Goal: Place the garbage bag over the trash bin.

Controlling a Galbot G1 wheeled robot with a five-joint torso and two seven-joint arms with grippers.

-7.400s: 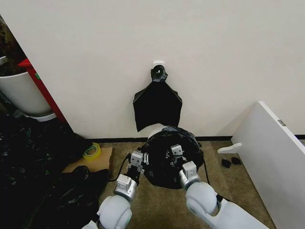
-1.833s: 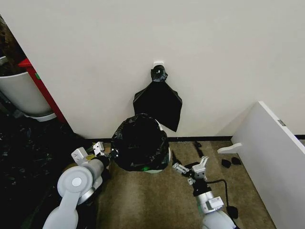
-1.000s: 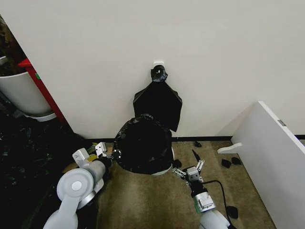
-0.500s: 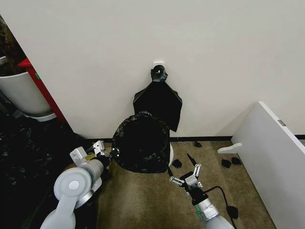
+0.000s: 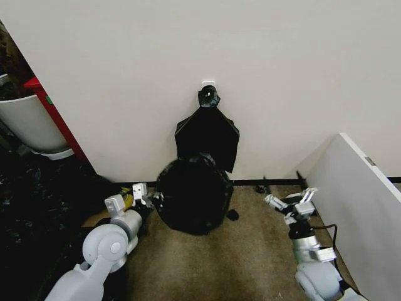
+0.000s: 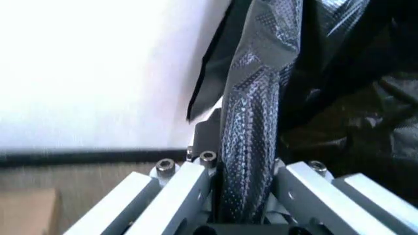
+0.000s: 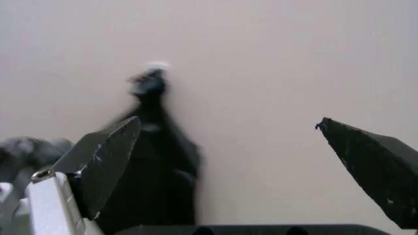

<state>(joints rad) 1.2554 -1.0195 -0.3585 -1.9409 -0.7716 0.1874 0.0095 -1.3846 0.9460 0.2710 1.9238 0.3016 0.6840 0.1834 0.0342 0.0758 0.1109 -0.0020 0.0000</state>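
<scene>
- Right gripper (image 5: 289,205) swings wide off the bin, fingers spread and empty — it has let go.
- Left gripper (image 5: 150,197) stays clenched on the garbage bag (image 5: 192,193), now shrouding the bin against the wall (image 5: 282,75) — nearly done.

One garbage bag (image 5: 193,194), perhaps two grippers.

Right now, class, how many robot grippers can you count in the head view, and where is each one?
2. The left gripper is clamped on the garbage bag at its left side. The right gripper is open beside the white board, off the bag.
</scene>
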